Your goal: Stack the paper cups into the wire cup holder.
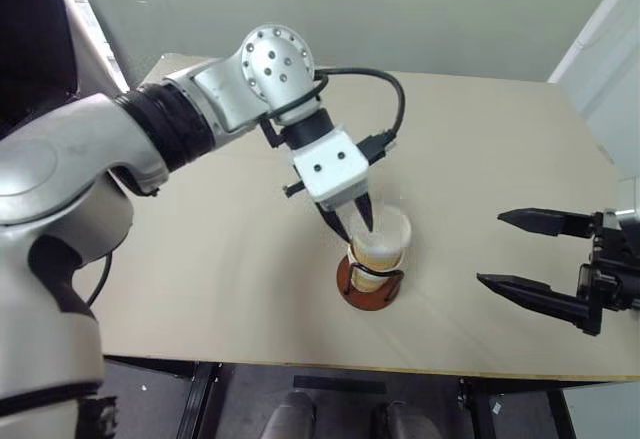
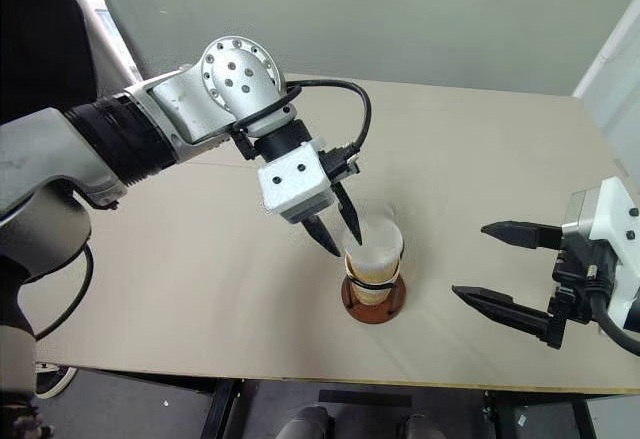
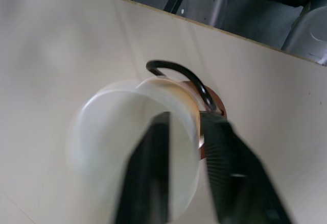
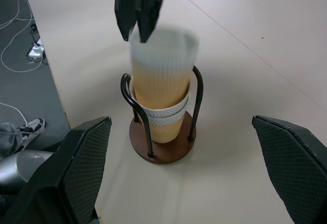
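left gripper (image 2: 338,227) is parted over the rim of the top cup (image 4: 162,76), apparently letting go; lift straight up so the holder (image 4: 162,145) stays put. right gripper (image 2: 500,267) spread wide.

Left arm (image 1: 120,139): glossy silver-grey shell, broad and rounded at the upper segment, with a black ribbed band where it narrows toward the forearm. Round silver joint housing (image 1: 275,59) at the wrist, its face dotted with small dark screw holes. Black cable (image 1: 385,84) loops out from the joint and arcs down to a plug on the white boxy hand mount (image 1: 330,167), which carries two dark screw holes. Left hand (image 1: 352,221): two slim black pointed fingers. Right hand (image 2: 500,269): two long black tapering fingers with finely cross-hatched inner pads (image 4: 84,168), set on a black bracket and a white block with dark screws (image 2: 610,224).
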You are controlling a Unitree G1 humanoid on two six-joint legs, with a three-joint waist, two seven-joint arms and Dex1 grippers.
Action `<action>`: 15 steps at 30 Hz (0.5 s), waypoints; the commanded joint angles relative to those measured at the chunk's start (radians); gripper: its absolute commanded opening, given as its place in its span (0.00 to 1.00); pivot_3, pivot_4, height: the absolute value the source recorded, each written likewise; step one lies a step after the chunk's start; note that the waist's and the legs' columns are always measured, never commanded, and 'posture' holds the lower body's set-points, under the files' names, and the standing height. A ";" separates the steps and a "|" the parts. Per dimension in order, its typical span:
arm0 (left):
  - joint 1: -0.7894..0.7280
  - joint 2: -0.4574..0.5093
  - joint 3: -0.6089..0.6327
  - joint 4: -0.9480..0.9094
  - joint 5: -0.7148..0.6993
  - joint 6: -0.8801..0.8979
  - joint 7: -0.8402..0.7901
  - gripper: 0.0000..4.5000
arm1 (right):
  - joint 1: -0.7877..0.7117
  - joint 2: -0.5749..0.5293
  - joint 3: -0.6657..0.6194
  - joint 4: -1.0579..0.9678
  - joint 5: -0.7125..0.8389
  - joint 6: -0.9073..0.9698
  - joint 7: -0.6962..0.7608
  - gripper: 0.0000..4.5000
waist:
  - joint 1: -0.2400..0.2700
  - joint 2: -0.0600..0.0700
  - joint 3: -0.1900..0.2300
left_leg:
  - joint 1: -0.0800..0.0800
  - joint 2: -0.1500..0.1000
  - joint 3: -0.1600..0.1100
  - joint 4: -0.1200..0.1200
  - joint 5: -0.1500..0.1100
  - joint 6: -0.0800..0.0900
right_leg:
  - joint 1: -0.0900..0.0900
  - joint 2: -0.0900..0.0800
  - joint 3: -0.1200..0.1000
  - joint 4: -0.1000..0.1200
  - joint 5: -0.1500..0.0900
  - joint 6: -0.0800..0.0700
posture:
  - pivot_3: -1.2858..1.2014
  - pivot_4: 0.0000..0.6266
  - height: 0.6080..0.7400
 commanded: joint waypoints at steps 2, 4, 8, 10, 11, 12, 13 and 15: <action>0.013 -0.013 0.074 0.022 -0.007 0.011 -0.029 0.69 | -0.010 -0.008 -0.022 0.000 0.009 -0.023 -0.003 1.00 | 0.001 0.000 0.000 | -0.001 0.000 0.000 0.001 0.000 0.000 | 0.000 0.000 0.000 0.000 0.000 0.000 | 0.52 0.24 1.00; 0.035 -0.025 0.130 0.046 -0.006 0.048 -0.029 0.84 | -0.019 -0.014 0.002 0.010 0.001 -0.031 0.006 1.00 | 0.002 0.000 0.000 | -0.001 0.000 0.000 0.002 0.000 0.000 | 0.000 0.000 0.000 0.000 0.000 0.001 | 0.52 0.24 1.00; 0.127 -0.051 0.335 0.152 0.017 0.201 -0.029 1.00 | -0.031 -0.027 0.064 0.039 -0.046 -0.050 0.036 1.00 | 0.002 0.001 0.000 | -0.001 0.000 0.000 0.004 0.000 0.000 | 0.000 0.000 0.000 0.001 0.001 0.002 | 0.52 0.24 1.00; 0.207 -0.055 0.484 0.259 0.047 0.319 -0.011 1.00 | -0.016 -0.030 0.109 0.067 -0.112 -0.061 0.055 1.00 | 0.002 0.001 -0.001 | -0.001 0.000 0.001 0.005 0.000 0.000 | 0.000 0.000 0.000 0.003 0.001 0.002 | 0.52 0.24 1.00; 0.259 -0.033 0.541 0.293 0.080 0.350 0.013 1.00 | -0.007 -0.022 0.123 0.089 -0.135 -0.065 0.067 1.00 | 0.002 0.002 -0.002 | 0.000 0.000 0.002 0.005 0.000 0.000 | 0.000 0.000 0.000 0.004 0.001 0.002 | 0.52 0.24 1.00; 0.309 -0.007 0.591 0.305 0.120 0.388 0.026 1.00 | 0.004 -0.015 0.127 0.112 -0.155 -0.068 0.083 1.00 | -0.002 0.003 -0.002 | 0.000 0.000 0.002 0.005 0.000 0.000 | 0.000 0.000 0.000 0.004 0.001 0.002 | 0.52 0.24 1.00; 0.372 0.039 0.634 0.293 0.155 0.418 0.035 1.00 | 0.026 -0.013 0.124 0.137 -0.187 -0.075 0.110 1.00 | -0.006 0.004 -0.003 | 0.001 0.000 0.003 0.005 0.000 0.000 | 0.000 0.000 0.001 0.006 0.001 0.002 | 0.52 0.24 1.00; 0.473 0.107 0.720 0.236 0.204 0.503 0.049 1.00 | 0.064 -0.012 0.106 0.174 -0.237 -0.088 0.164 1.00 | -0.015 0.005 -0.003 | 0.005 0.000 0.006 0.004 0.000 0.000 | -0.001 0.002 0.007 0.008 -0.001 0.004 | 0.52 0.24 1.00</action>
